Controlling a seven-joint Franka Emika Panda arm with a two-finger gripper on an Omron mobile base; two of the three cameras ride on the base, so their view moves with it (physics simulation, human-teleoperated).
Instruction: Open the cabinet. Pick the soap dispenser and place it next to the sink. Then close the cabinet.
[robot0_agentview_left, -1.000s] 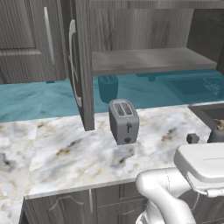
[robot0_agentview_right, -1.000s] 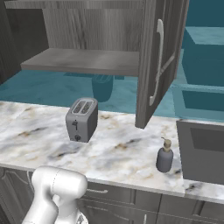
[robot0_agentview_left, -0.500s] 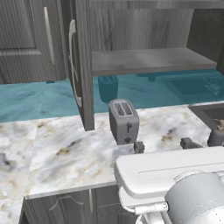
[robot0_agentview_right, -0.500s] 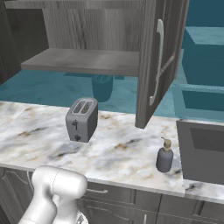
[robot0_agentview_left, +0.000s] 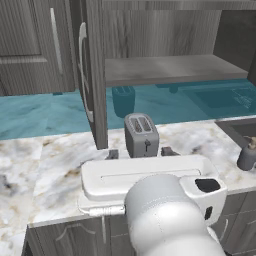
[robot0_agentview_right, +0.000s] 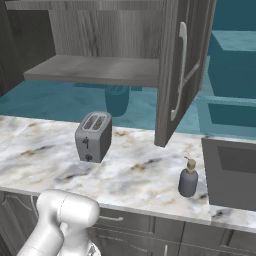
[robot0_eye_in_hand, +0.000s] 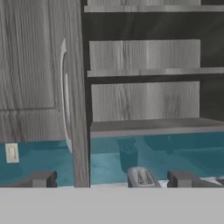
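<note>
The gripper (robot0_agentview_left: 140, 153) is nearest, above the front part of the worktop (robot0_agentview_right: 145, 175), with its fingers spread wide and nothing between them. The soap dispenser (robot0_agentview_right: 188, 177) stands upright on the worktop near its front edge, just beside the sink (robot0_agentview_right: 231, 175), which is set at the right end. The toaster (robot0_agentview_right: 93, 136) stands further back, towards the left. Above the back edge, the cabinet (robot0_agentview_right: 181, 70) has both doors open.
</note>
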